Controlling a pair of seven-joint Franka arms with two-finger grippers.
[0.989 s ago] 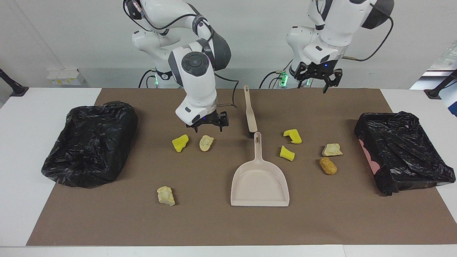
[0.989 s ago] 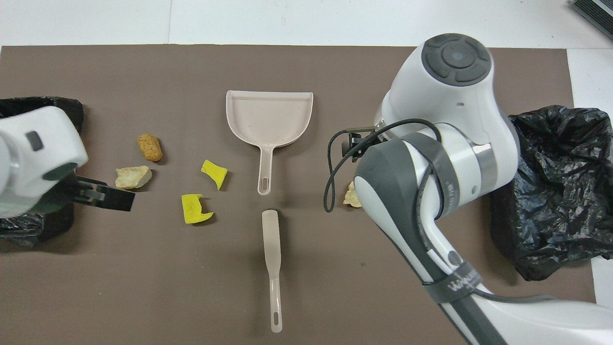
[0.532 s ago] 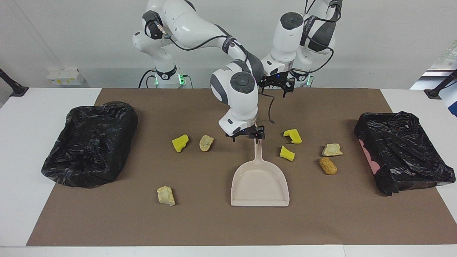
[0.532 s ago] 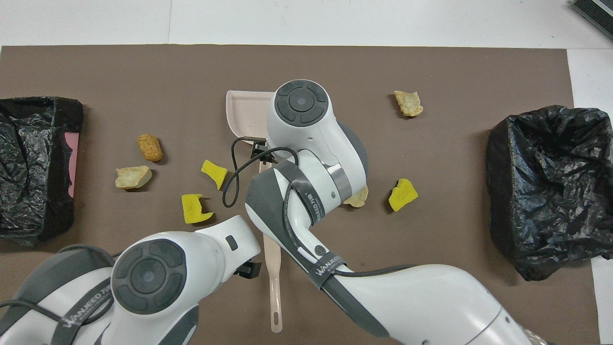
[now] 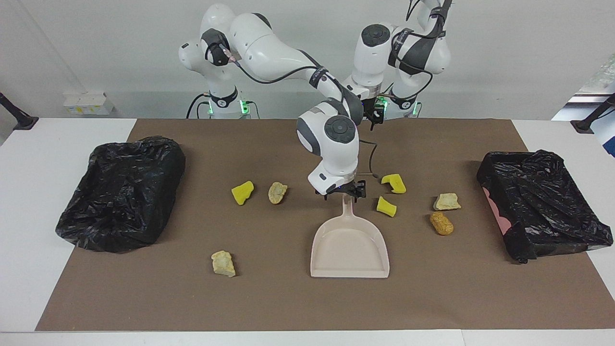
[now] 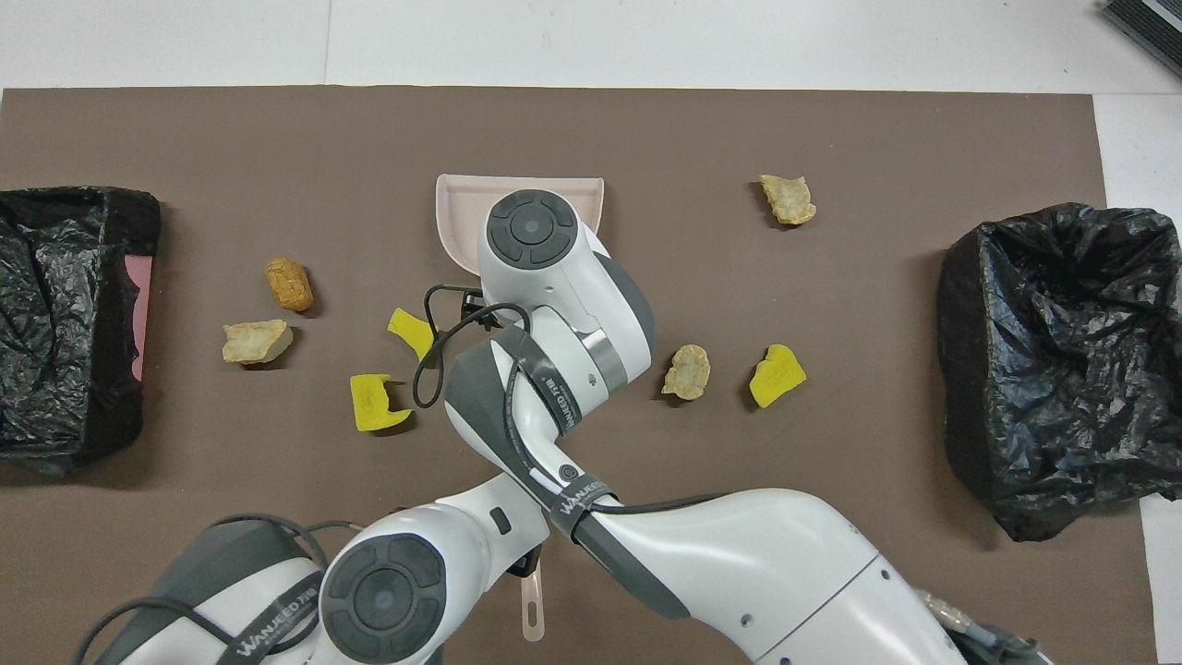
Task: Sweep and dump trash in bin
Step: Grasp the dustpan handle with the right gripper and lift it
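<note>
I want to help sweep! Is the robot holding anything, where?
Not in the right tool, which hangs open over the dustpan handle's end; the left tool hides its grip, so that one cannot be told.

Beige dustpan [image 5: 349, 250], brush handle [image 6: 531, 619], brown mat [image 5: 288, 298], white table [image 5: 48, 192]

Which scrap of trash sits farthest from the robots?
The cream foam scrap, alone toward the right arm's end, level with the dustpan's mouth; the other six lie nearer the robots.
</note>
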